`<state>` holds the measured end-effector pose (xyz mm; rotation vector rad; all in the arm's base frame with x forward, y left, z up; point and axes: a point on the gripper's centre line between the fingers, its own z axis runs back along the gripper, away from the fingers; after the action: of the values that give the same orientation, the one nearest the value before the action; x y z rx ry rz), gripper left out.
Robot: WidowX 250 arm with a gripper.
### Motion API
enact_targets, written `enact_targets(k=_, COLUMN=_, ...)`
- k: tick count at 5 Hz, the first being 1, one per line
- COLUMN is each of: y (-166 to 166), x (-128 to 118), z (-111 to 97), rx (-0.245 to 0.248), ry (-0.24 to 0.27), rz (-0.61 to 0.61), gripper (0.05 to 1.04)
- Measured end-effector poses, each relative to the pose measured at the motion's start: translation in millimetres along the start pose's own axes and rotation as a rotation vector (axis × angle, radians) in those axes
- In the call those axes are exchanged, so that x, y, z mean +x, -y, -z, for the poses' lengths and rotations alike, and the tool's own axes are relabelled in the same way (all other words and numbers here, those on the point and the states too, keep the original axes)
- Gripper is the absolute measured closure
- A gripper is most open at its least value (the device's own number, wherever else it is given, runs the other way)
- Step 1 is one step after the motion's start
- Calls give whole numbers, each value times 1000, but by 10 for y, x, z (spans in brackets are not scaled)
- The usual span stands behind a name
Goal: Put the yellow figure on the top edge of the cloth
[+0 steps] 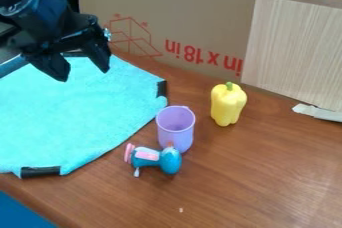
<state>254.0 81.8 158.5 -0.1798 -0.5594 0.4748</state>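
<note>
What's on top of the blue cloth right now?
A black strip at the right corner and another at the near edge of the cloth; the hand hides part of its far edge.

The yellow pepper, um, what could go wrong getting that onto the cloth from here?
The purple cup stands between the yellow pepper and part of the cloth, so a low carry could knock it over or into the toy lying by its base.

The pepper stands upright with its smooth sides exposed, so an off-center grasp by the gripper might tip it or let it slip.
</note>
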Motion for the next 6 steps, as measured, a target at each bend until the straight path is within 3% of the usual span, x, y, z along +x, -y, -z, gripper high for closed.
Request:
enact_targets(k=1, y=-10, x=-20, z=49, rx=2, ry=-19, rz=-11, gripper=82)
enact_targets(k=2, y=96, x=-70, z=335, rx=-1, ry=-81, rz=-42, gripper=82)
enact_targets(k=3, y=345, x=-111, z=565, rx=-26, ry=-90, rz=-11, gripper=82)
enact_targets(k=4, y=572, x=-84, z=795, rx=-21, ry=-59, rz=-30, gripper=82)
enact_targets(k=6, y=1039, x=126, z=875, rx=-73, ry=-21, rz=-124, gripper=82)
